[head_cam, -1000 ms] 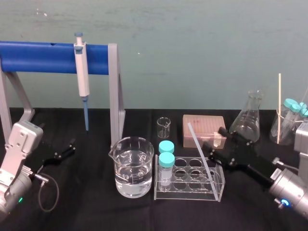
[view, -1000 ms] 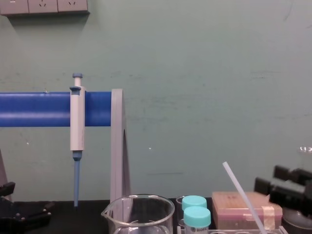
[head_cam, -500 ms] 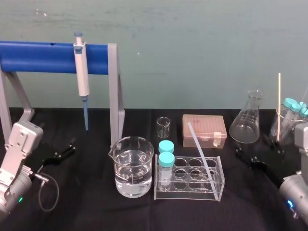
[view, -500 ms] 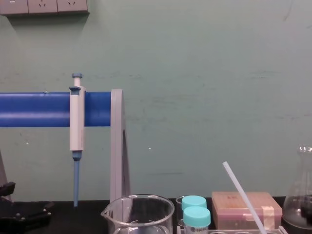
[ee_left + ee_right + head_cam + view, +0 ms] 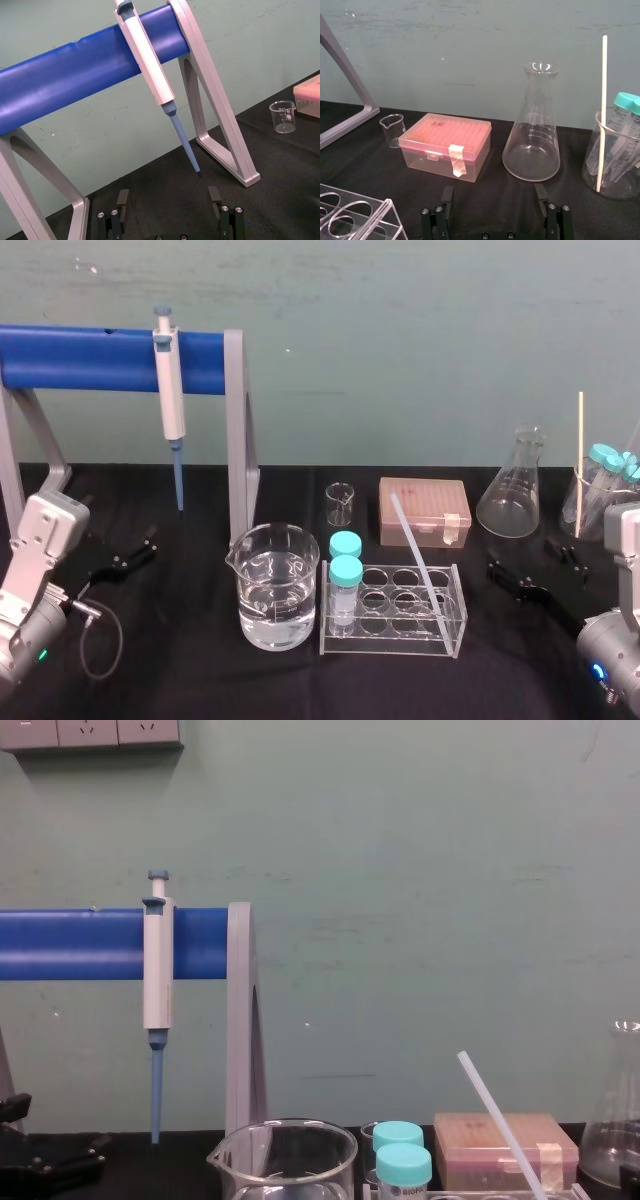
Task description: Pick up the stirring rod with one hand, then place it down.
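Stirring rod (image 5: 414,545) leans tilted in the clear tube rack (image 5: 390,638) at table centre — lower end in a right-side well, upper end pointing back-left toward the pink lidded box (image 5: 423,508); nothing grips it. Right gripper (image 5: 538,568) sits low over the cloth, right of the rack & well apart from the rod, fingers spread wide, empty. Left gripper (image 5: 125,558) parked far left, likewise spread, holding nothing. Rack also has 2 teal-capped tubes (image 5: 346,570); big beaker (image 5: 278,585) w/ water just left of it. Behind: small beaker (image 5: 340,504), conical flask (image 5: 512,490). Surface — black cloth-covered table (image 5: 200,680). Back wall (image 5: 400,340) is scuffed teal-green, w/ sockets (image 5: 100,732) high up on the left in chest view. Blue-bar stand (image 5: 80,360) at left carries a pipette (image 5: 170,400).
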You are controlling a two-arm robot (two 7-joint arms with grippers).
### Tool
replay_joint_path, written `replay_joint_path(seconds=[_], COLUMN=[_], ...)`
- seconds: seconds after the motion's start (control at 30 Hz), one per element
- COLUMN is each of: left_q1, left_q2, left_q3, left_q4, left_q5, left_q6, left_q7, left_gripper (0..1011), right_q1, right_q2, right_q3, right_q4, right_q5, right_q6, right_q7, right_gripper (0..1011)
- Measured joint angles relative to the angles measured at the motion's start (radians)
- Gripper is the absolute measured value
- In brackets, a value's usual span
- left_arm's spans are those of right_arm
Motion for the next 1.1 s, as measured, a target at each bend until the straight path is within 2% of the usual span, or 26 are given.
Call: replay_joint_path(seconds=[1.1], left_q1=[0.000], left_q2=[0.000], left_q3=[0.000], left_q4=[0.000], left_q5=[0.000], left_q6=[0.000], left_q7=[0.000], left_gripper=[1000], right_q1=[-0.001], right_q2=[0.001], right_q3=[0.000], right_q4=[-0.002], right_q5=[-0.001], right_q6=[-0.002], right_q7=[-0.005], right_gripper=[1000])
